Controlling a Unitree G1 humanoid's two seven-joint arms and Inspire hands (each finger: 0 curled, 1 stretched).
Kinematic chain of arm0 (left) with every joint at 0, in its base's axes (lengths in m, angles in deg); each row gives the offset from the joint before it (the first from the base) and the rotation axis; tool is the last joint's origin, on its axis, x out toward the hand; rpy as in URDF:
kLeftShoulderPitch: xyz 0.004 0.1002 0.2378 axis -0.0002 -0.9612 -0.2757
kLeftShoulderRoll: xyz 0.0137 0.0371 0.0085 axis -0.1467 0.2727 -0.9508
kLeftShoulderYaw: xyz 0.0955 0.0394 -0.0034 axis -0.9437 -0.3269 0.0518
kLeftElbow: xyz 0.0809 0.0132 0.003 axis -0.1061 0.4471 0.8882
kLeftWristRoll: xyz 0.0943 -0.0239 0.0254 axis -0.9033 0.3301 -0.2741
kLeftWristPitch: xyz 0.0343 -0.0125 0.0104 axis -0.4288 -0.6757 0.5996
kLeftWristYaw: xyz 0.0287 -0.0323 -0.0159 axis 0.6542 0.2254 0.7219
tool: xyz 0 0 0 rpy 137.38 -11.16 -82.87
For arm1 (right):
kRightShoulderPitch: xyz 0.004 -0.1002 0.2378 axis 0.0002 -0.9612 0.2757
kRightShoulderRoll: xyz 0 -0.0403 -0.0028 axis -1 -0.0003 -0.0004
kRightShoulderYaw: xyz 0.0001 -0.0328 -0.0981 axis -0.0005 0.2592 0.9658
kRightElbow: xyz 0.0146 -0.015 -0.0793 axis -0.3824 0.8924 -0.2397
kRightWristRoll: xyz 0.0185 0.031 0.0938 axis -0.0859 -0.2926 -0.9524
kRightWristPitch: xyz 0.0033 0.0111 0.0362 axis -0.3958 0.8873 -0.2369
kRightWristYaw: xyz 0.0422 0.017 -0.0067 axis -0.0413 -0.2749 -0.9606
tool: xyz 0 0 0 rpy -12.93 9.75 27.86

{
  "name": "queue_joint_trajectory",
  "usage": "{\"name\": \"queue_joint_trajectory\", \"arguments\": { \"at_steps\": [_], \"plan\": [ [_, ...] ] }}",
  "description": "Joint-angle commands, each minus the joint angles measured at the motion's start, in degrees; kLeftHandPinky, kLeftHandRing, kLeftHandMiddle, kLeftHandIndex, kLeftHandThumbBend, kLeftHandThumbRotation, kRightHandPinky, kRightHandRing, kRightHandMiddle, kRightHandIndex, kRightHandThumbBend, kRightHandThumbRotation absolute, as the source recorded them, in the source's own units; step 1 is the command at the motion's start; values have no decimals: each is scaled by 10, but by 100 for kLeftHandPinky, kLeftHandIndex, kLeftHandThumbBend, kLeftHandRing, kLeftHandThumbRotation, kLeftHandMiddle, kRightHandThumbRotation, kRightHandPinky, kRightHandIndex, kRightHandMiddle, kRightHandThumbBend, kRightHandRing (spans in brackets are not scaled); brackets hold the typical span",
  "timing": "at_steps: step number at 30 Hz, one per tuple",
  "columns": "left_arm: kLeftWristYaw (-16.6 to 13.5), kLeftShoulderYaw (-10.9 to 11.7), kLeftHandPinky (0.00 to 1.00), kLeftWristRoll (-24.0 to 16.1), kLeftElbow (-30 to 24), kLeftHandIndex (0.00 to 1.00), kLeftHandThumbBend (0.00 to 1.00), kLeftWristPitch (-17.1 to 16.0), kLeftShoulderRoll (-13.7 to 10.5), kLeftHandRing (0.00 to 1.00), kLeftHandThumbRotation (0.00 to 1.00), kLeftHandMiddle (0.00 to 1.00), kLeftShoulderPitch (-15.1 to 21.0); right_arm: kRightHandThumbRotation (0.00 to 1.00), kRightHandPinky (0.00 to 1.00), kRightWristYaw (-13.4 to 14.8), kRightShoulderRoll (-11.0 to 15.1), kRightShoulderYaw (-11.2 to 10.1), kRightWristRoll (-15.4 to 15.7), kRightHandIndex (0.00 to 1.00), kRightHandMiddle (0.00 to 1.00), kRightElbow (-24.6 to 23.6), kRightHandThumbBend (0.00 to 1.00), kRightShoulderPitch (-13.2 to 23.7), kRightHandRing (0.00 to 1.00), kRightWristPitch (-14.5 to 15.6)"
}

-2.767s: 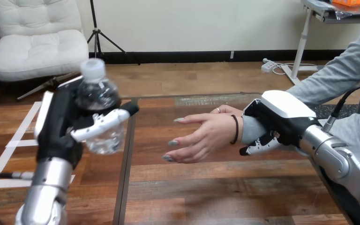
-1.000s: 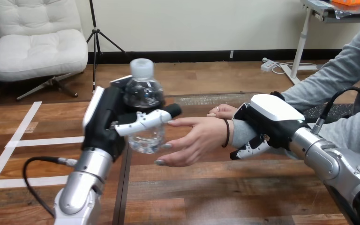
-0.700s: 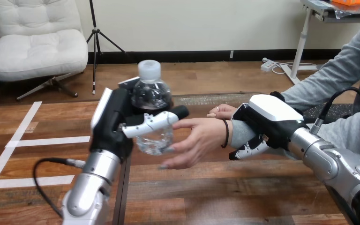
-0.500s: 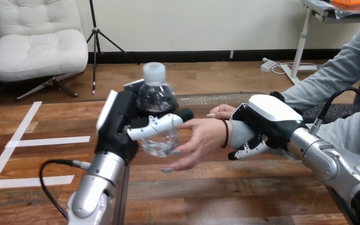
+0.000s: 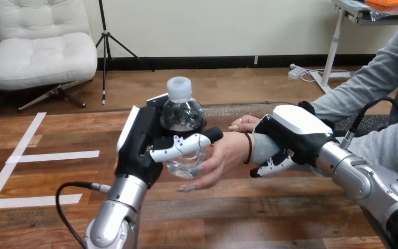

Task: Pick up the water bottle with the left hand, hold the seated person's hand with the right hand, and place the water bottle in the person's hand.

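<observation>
left hand (image 5: 144, 145) wrapped round bottle (image 5: 182, 111), held upright over the worktop (image 5: 269, 218), cap at 12. person's hand (image 5: 227, 151) right at its 3, fingers look touching the base. right hand (image 5: 290, 132) curled on wrist (image 5: 257, 148), further out at 3.

The clear water bottle (image 5: 182, 116) (white cap on) stands upright against the person's open hand (image 5: 229, 153).

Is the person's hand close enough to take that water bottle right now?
Probably yes: the water bottle, gripped by the left robot hand, sits against the person's hand, whose open fingers reach beneath it.
</observation>
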Motion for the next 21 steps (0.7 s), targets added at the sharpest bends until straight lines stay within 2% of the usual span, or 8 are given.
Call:
{"name": "queue_joint_trajectory", "arguments": {
  "at_steps": [1, 12, 21],
  "plan": [
    [7, -2, 30, 6, 26, 39, 78, -49, 11, 35, 0, 38, 65, 0, 16, 14, -11, -16, -20, 27, 25, -48, 68, 48, 20, -27],
    [16, -1, 30, 7, 82, 39, 79, -99, 19, 35, 0, 38, 86, 0, 17, 9, -10, -16, -20, 27, 26, -57, 67, 45, 21, -25],
    [13, 0, 30, 2, 106, 39, 78, -112, 21, 35, 0, 39, 97, 0, 17, 14, -10, -16, -19, 27, 26, -52, 67, 45, 21, -25]
  ]
}}
